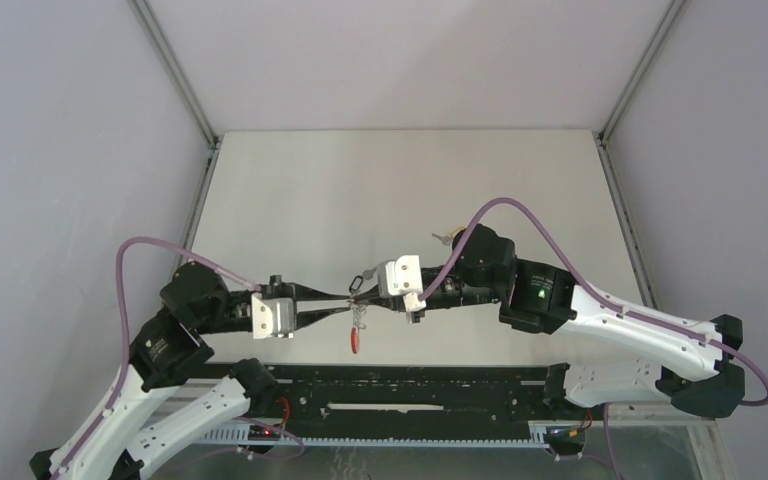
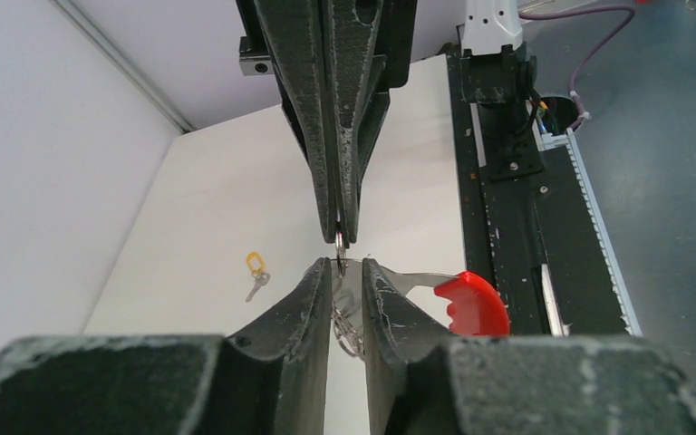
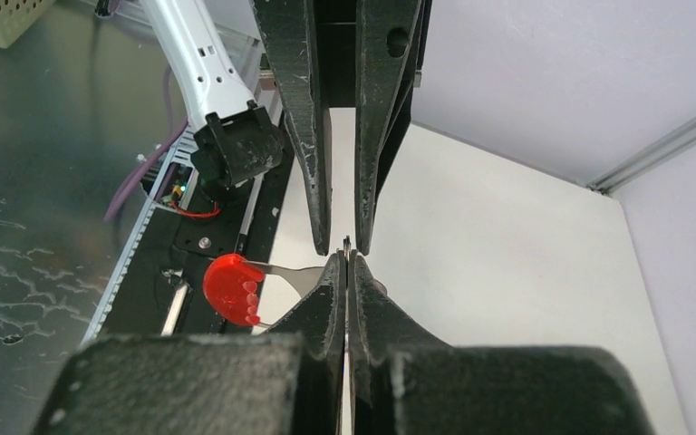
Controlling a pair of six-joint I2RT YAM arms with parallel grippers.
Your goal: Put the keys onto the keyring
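Both meet mid-air: left end effector (image 2: 348, 272) narrow round keyring (image 2: 471, 304) rings, right end effector (image 3: 346, 267) pinching one ring tight. Wire prob light, springy, slippery, so grip rim. On counter (image 1: 360, 190), well apart: yellow-tag key (image 2: 255, 272).

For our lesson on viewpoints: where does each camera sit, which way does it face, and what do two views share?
Top: above and behind the robot, facing down on the table; left arm and right arm show, left claw meeting right claw.
Left wrist: on the left arm, facing along its own claw to the right claw.
Right wrist: on the right arm, own claw facing the left claw.
Shared: both wrist views show the keyring.
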